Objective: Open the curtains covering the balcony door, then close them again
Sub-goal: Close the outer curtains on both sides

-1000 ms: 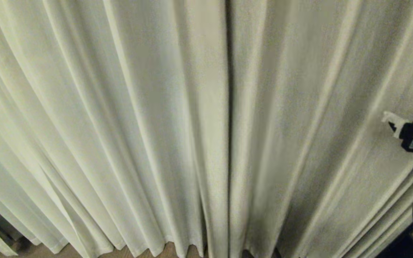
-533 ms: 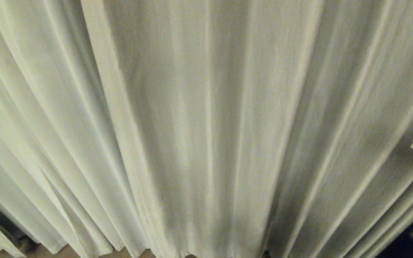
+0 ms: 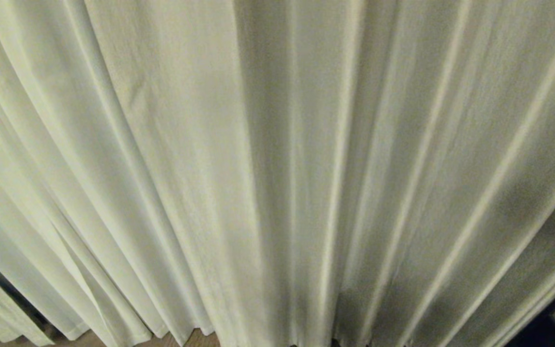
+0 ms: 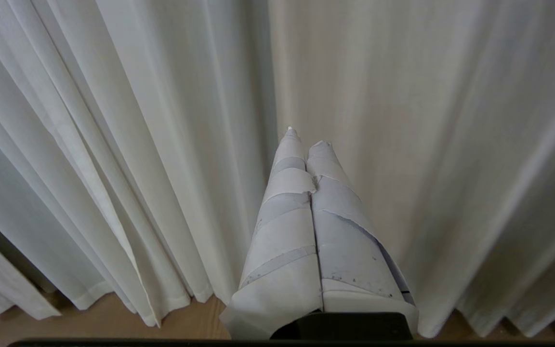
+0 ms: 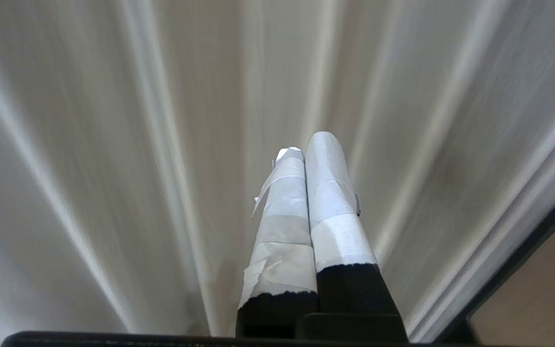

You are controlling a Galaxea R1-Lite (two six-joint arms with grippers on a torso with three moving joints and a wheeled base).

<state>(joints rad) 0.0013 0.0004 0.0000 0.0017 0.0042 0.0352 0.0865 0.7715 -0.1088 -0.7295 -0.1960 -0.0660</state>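
Curtains (image 3: 277, 159) hang drawn right across the head view, pleats almost unbroken, hem just above the wood floor (image 4: 109, 320). No glass seen, but a dark gap shows between panels at the lower left; balcony door is presumably behind the cloth, though a dark strip at the far right (image 5: 523, 255) may be its frame, can't confirm.

Left pincer (image 4: 306, 140): fingers pressed together, empty, tips just short of the fabric, approx. where two panels meet.

Right pincer (image 5: 306, 144): fingers also together, nothing between them, pointing at the pleats near the right edge. Neither arm shows in the head view.

Judgement: panels look mostly closed, no grip on cloth. For a clean pull, spread the fingers, take a panel's leading edge, not a mid pleat, and draw sideways level w/ the rail, not downward.

Room: floor warm brown wood; no worktop.
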